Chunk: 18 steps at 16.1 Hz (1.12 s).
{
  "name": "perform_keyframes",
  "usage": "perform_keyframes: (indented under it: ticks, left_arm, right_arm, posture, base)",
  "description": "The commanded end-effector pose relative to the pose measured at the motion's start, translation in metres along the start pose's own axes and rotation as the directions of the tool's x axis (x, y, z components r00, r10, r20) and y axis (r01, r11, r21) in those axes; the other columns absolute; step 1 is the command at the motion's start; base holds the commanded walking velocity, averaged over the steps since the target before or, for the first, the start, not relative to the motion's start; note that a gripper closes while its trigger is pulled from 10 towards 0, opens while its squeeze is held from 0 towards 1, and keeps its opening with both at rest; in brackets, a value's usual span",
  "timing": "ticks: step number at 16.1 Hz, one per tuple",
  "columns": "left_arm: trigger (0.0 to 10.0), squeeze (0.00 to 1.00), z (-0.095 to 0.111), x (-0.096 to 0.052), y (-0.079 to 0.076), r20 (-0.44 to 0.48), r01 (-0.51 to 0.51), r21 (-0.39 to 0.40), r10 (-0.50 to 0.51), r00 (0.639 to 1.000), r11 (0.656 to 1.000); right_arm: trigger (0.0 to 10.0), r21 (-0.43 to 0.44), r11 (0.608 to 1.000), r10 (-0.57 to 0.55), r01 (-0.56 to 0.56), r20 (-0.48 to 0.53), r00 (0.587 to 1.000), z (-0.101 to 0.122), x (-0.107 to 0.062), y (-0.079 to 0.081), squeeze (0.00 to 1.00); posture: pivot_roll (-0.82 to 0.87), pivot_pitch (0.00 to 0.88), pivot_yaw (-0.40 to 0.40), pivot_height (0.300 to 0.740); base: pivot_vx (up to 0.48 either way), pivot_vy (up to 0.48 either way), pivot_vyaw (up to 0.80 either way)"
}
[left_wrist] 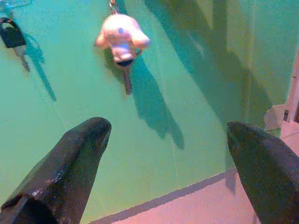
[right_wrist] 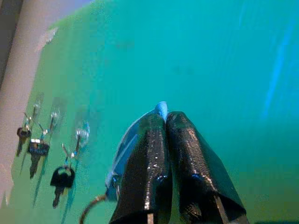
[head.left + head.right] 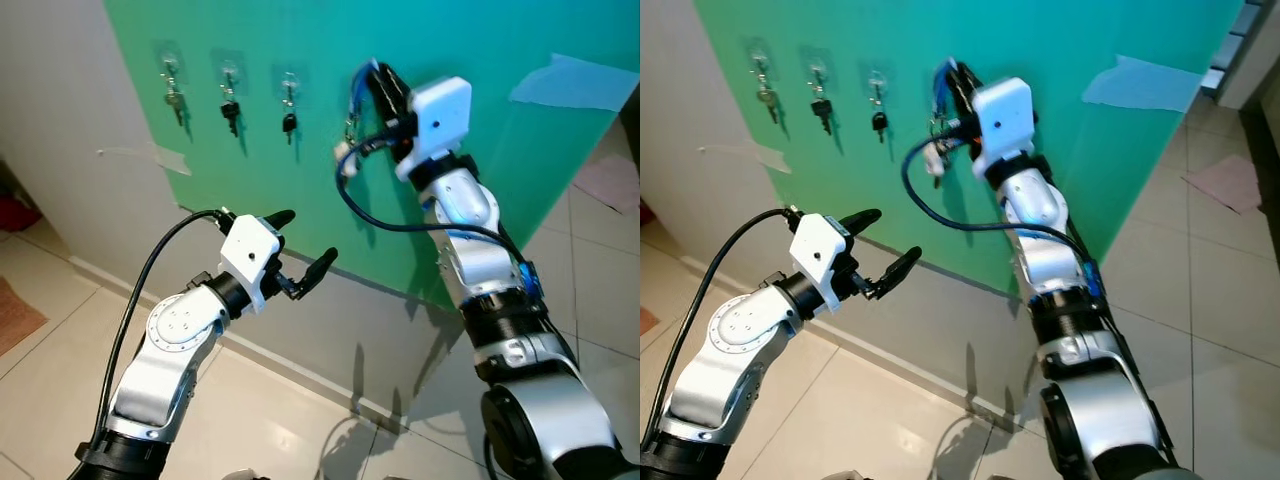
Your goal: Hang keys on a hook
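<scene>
Green board [image 3: 480, 60] on white wall, left gripper [image 3: 305, 245] near, low, fingers spread wide, right gripper [image 2: 164, 122] pinched on blue strap [image 3: 358, 85] at board, pale plush-charm key [image 1: 122, 39] dangling below, three hooked keys [image 3: 229, 108] left.

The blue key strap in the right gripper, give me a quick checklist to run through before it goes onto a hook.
1. Grip on the blue strap: right gripper has its jaws pressed together on it. Ok.
2. Keyring with white charm hangs free below the strap, close to the green board. Ok.
3. Three hooks to the left each already carry a key, such as the black key. Not ok for hanging there.
4. A free hook behind the right gripper: cannot tell.
5. Left gripper is open, low and apart from the charm. Ok.
</scene>
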<state>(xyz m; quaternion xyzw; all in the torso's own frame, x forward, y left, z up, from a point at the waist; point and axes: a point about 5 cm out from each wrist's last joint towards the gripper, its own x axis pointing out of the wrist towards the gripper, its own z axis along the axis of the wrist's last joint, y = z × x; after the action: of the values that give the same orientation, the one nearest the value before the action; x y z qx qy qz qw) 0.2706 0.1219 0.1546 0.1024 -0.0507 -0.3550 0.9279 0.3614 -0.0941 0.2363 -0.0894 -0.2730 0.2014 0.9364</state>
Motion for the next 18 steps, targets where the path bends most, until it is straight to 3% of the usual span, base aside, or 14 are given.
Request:
perform_keyframes:
  ticks: [1, 5, 13, 18]
  left_arm:
    - [10.0, 0.00, 0.002, -0.001, 0.002, 0.000, -0.005, 0.016, 0.005, 1.000, 1.000]
    - [10.0, 0.00, 0.002, 0.000, 0.001, -0.001, 0.012, 0.020, -0.012, 1.000, 1.000]
    - [10.0, 0.00, 0.002, 0.000, 0.002, 0.001, 0.012, 0.027, -0.012, 1.000, 1.000]
    - [10.0, 0.00, 0.003, 0.002, 0.002, 0.005, 0.017, 0.030, -0.017, 1.000, 0.999]
  right_arm:
    - [10.0, -0.015, 0.999, -0.044, 0.043, -0.038, 0.998, -0.007, -0.007, -0.011, 0.00]
    - [10.0, -0.014, 0.997, -0.074, 0.073, -0.046, 0.996, -0.010, -0.014, -0.017, 0.00]
    - [10.0, 0.011, 0.999, -0.049, 0.050, -0.095, 0.994, -0.023, -0.035, -0.002, 0.00]
    - [10.0, 0.016, 0.996, -0.086, 0.088, -0.117, 0.989, -0.025, -0.047, -0.007, 0.00]
  posture:
    - [-0.06, 0.000, -0.010, 0.740]
    - [-0.06, 0.000, 0.005, 0.740]
    - [-0.06, 0.000, 0.002, 0.740]
    - [-0.06, 0.000, 0.005, 0.740]
  base:
    - [0.000, 0.000, 0.00]
    - [0.000, 0.000, 0.00]
    - [0.000, 0.000, 0.00]
    - [0.000, 0.000, 0.00]
